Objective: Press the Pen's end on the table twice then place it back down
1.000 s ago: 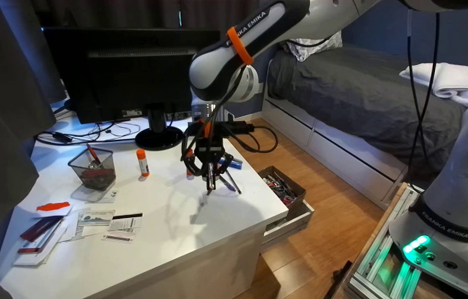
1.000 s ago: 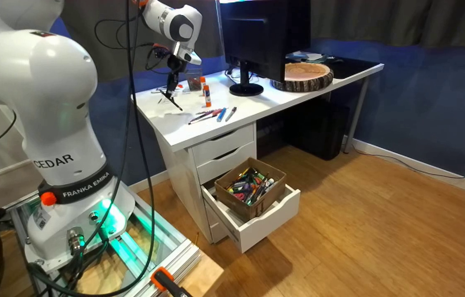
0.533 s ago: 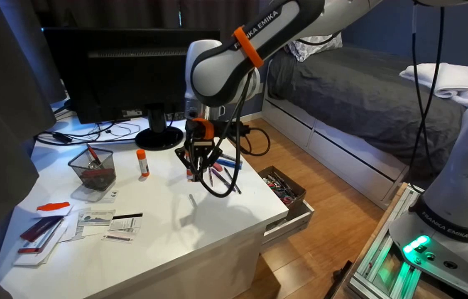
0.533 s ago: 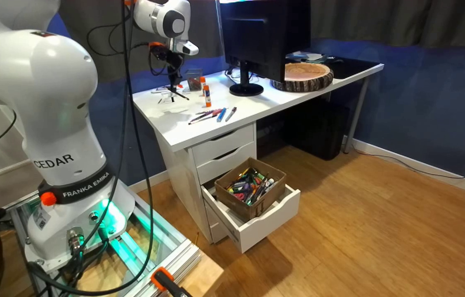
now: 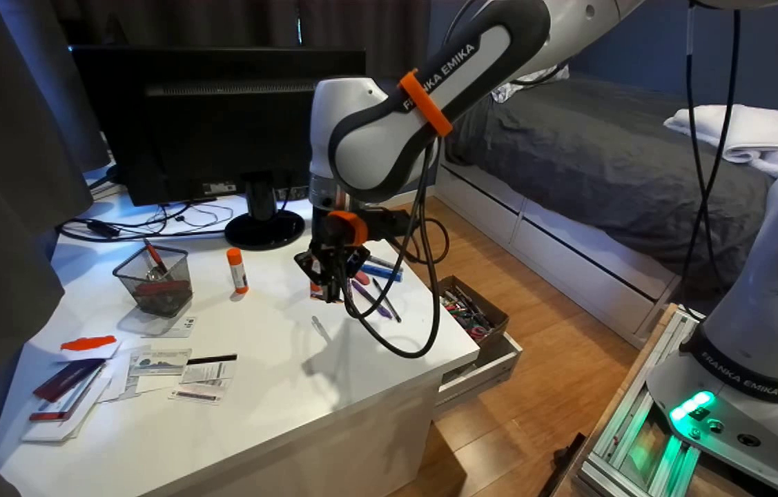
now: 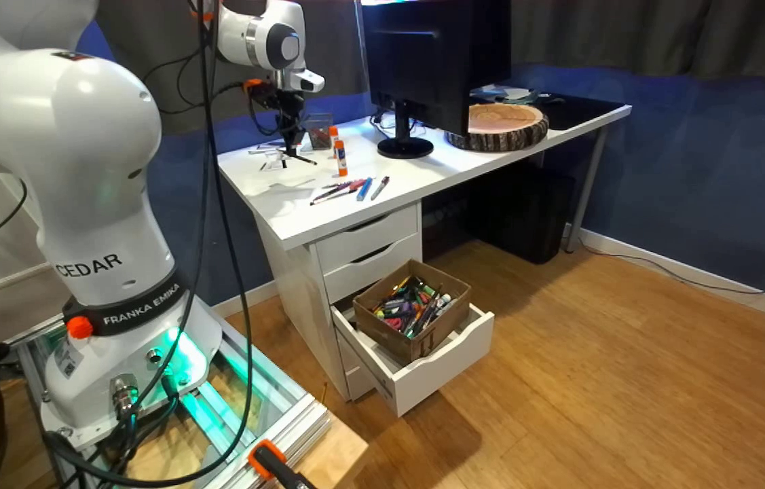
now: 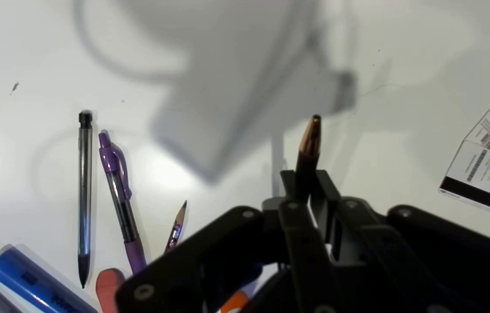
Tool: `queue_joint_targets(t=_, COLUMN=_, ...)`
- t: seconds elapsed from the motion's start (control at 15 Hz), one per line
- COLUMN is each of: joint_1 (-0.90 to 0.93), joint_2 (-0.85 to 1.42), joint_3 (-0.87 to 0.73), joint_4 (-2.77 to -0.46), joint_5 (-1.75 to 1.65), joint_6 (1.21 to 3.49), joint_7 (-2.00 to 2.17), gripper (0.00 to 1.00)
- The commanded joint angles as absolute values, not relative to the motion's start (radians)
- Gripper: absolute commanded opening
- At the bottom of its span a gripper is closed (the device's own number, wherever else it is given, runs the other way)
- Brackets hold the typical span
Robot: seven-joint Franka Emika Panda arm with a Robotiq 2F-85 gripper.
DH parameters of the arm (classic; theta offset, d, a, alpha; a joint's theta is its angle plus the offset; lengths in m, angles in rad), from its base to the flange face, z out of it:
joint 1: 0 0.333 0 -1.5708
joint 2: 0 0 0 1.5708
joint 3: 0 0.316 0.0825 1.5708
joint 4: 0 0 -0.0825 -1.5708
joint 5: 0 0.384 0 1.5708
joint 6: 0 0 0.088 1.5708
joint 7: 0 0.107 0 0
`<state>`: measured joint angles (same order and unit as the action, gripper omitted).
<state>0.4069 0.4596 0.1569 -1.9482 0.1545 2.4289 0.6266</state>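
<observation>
While the black two-fingered gripper clasps a dark pen with a copper-coloured conical tip above the large white rectangular tabletop, a purple click pen and a slim grey-barrelled pen with black ends lie side by side there, near a thick blue marker.

Left of the claw in your wrist view you have a sharpened pencil and a purple click pen; right of it, printed cards. In an exterior view, a mesh pencil cup stands left of it, a monitor behind.
</observation>
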Motion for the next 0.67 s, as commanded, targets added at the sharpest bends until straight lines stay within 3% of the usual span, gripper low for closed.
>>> queue_joint_targets(t=0.0, joint_1=0.403, joint_2=0.459, joint_3=0.161, joint_4=-1.947, joint_5=0.151, joint_6=2.428, joint_7=0.627, gripper=0.11)
queue_joint_targets(t=0.4, joint_1=0.403, joint_2=0.459, joint_3=0.161, joint_4=-1.947, joint_5=0.151, joint_6=2.428, joint_7=0.626, gripper=0.11)
queue_joint_targets(t=0.47, joint_1=0.403, joint_2=0.459, joint_3=0.161, joint_4=-1.947, joint_5=0.151, joint_6=2.428, joint_7=0.626, gripper=0.03)
queue_joint_targets(t=0.6, joint_1=0.406, joint_2=0.472, joint_3=0.150, joint_4=-1.955, joint_5=0.137, joint_6=2.468, joint_7=0.628, gripper=0.03)
